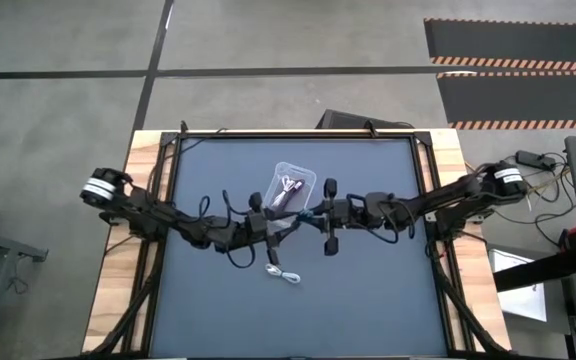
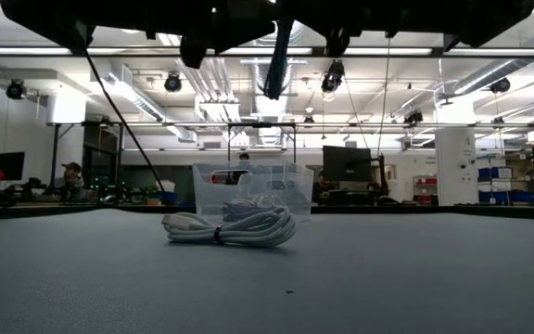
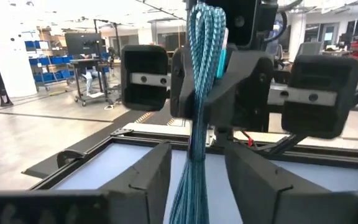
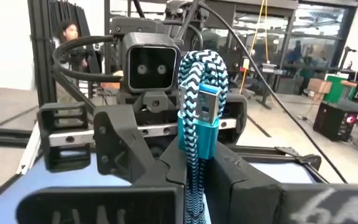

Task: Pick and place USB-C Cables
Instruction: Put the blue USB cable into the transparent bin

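Dark table (image 1: 368,290): clear bin (image 1: 293,185) holds purple cable (image 1: 286,192); white cable (image 1: 283,274) near it. Wrist views alone show right gripper (image 4: 194,168) pinching braided teal cable (image 4: 199,106); left gripper (image 3: 194,165) spread around it

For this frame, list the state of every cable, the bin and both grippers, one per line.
Teal cable: lifted off the table, clamped in the right gripper, hanging between the left gripper's jaws.
White cable: coiled, lying on the table, in front of the bin.
Clear bin: upright, open-topped, cables inside.
Purple cable: lying in the bin.
Right gripper: shut on the teal cable.
Left gripper: open.
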Available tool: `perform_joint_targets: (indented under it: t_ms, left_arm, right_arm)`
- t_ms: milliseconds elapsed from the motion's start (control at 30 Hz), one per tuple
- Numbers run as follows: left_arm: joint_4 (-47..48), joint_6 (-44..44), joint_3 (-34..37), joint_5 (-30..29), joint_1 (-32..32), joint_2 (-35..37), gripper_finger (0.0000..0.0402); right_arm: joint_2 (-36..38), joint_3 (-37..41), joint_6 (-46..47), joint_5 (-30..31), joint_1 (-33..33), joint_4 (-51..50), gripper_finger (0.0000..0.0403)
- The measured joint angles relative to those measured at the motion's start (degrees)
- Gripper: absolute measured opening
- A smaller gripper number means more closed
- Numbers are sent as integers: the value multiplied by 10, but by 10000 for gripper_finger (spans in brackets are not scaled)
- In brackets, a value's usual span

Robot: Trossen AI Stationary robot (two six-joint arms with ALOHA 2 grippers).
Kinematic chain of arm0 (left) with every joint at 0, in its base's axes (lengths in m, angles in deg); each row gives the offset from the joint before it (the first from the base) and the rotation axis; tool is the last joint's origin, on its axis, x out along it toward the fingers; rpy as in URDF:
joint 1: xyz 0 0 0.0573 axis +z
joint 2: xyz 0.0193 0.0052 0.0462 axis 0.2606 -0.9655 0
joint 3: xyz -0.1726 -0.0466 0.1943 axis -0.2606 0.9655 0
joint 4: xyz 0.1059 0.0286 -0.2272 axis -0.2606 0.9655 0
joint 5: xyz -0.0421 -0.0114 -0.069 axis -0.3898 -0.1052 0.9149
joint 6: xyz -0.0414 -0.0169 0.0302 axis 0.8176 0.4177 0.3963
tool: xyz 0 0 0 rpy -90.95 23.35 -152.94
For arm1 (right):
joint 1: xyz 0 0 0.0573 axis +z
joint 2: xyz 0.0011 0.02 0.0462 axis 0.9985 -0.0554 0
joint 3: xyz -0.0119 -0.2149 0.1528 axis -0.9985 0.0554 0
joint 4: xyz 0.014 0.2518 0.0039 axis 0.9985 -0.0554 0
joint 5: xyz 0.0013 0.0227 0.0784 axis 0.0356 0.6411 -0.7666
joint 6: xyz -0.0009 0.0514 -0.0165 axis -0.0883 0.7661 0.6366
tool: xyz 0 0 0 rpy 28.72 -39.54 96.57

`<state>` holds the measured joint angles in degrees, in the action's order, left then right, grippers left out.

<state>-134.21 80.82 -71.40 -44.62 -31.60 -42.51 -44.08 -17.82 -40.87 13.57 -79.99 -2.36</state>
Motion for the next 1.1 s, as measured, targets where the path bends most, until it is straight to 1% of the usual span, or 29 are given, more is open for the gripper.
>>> perform_joint_targets:
  t_ms: [133,300,433,667,933,1100]
  left_arm:
    - [56,-3,8,0,-1,30,152]
    - [113,-6,11,0,-1,80,155]
    - [121,-45,22,0,-1,125,155]
    - [114,-65,57,-1,0,203,155]
    - [115,-61,93,-8,0,259,155]
    - [117,-60,97,-8,-1,270,155]
  right_arm:
    - [30,-11,-8,3,0,-77,15]
    - [69,-53,-29,29,0,-231,15]
    - [79,-108,-47,44,-1,-372,15]
    - [59,-223,-64,47,-5,-589,15]
    - [19,-343,-72,46,-12,-740,15]
    - [-22,-416,-107,46,-19,-821,15]
